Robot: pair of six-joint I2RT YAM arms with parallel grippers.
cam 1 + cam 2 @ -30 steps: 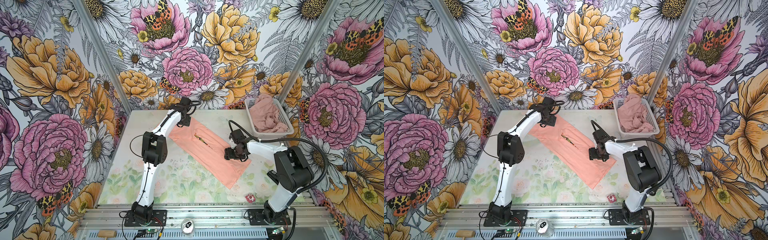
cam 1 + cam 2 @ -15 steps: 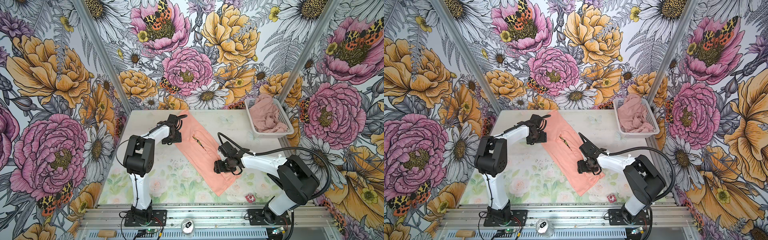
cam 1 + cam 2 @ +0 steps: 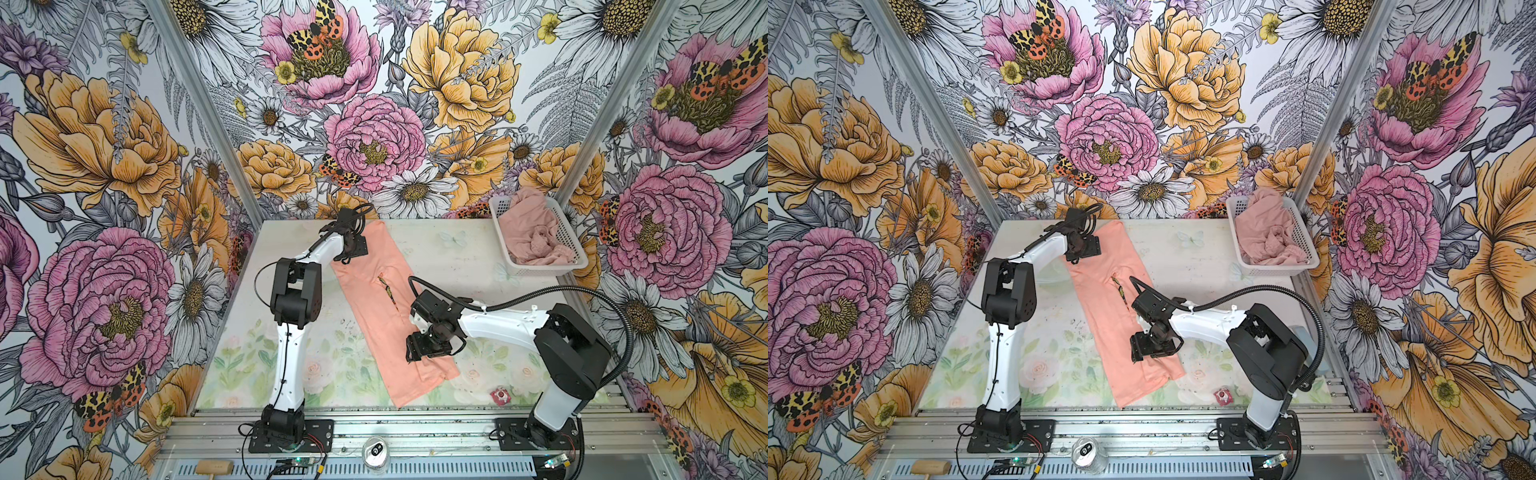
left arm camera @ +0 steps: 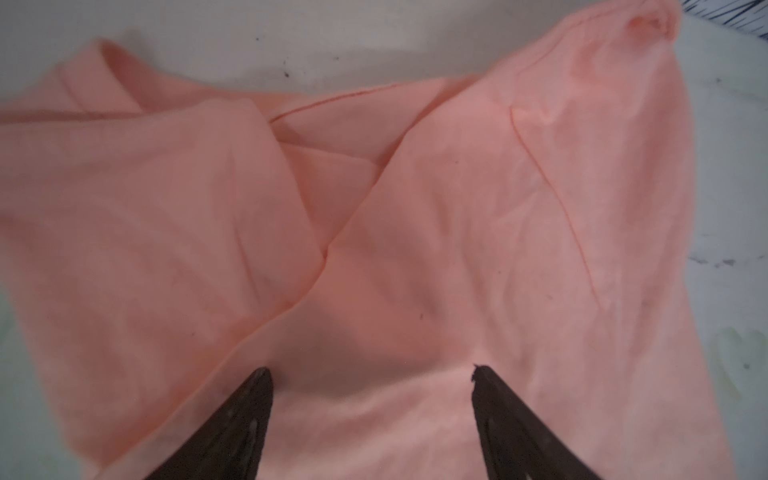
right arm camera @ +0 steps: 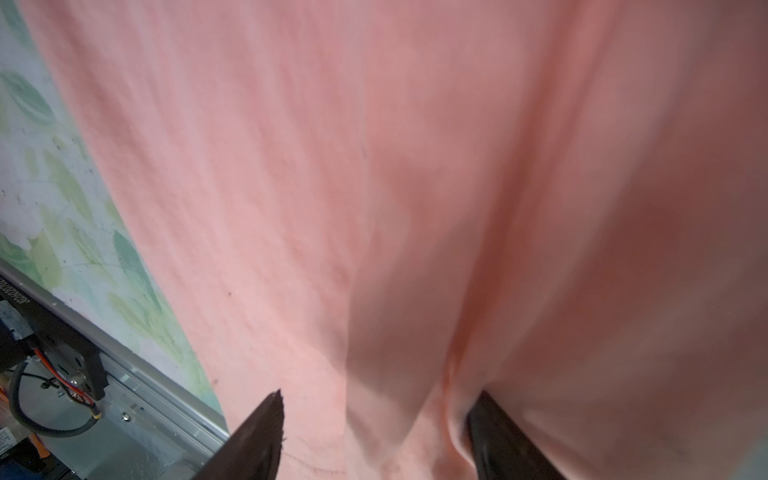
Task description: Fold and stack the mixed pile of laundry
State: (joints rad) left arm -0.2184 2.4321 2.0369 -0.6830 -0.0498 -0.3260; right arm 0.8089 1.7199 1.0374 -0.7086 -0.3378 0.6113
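Two garments make up the laundry. The peach-orange T-shirt (image 3: 365, 316) lies on the bench (image 3: 457, 249), folded into one long strip. The dusty-pink garment (image 3: 532, 237) sits crumpled inside the white basket (image 3: 548, 271).

The strip is well apart from the basket, on the left arm's side of it. Its long axis runs on a slant: one end is level with the basket, and the other trails away from the basket toward the arm bases. A sliver of the green-brown graphic (image 3: 388, 291) shows at mid-length.

The left tool (image 3: 347, 255) rests on the end level with the basket. The right tool (image 3: 419, 351) sits on the strip's basket-side edge, past the graphic and short of the far hem. With one tool toward each end of the long axis, the next fold probably goes across the length, and the right arm is nearer the loose hem.

Both top views show the whole strip and both arms, but not the jaw gaps. The left wrist view supplies its gap: the left tool (image 4: 371, 370) has its jaws spread apart with the tips down on overlapped flaps, a hem line and a seam, and nothing pinched. In the right wrist view the right tool (image 5: 376, 397) is also parted. A raised ridge of cloth runs between its jaws, unclamped as far as I can tell, and the bench edge lies just beside it.
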